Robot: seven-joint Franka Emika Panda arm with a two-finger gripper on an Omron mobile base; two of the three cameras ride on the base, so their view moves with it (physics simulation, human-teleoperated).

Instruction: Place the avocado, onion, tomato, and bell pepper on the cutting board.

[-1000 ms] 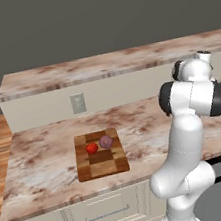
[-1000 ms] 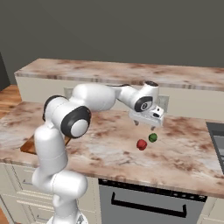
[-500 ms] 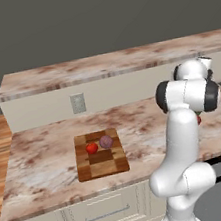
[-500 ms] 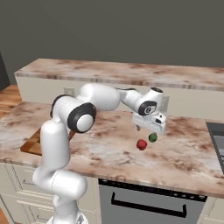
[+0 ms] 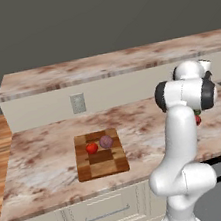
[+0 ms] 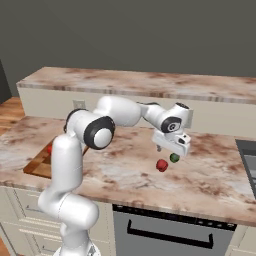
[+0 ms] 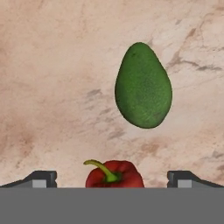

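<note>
The cutting board [image 5: 102, 165] lies on the counter to the left of my arm, with the bright red tomato [image 5: 91, 148] and the purple-pink onion [image 5: 106, 141] on its far half. Over on the right of the counter, the dark green avocado [image 6: 174, 158] and the red bell pepper [image 6: 161, 165] lie close together. My gripper [image 6: 172, 149] hangs open just above these two, holding nothing. From the hand, the avocado [image 7: 143, 86] lies ahead, and the bell pepper [image 7: 114, 174] sits between the fingertips [image 7: 41, 178]. In the right base view my arm hides most of the board [image 6: 36, 165].
A raised ledge [image 6: 150, 82] runs along the back of the marble counter [image 6: 115, 170]. A sink starts at the right end, with an oven door [image 6: 170, 230] below the counter front. A wall outlet [image 5: 78, 103] sits behind the board.
The hand has come down and slightly right towards the avocado and bell pepper, jaws still open. The vegetables and the board have not moved.
</note>
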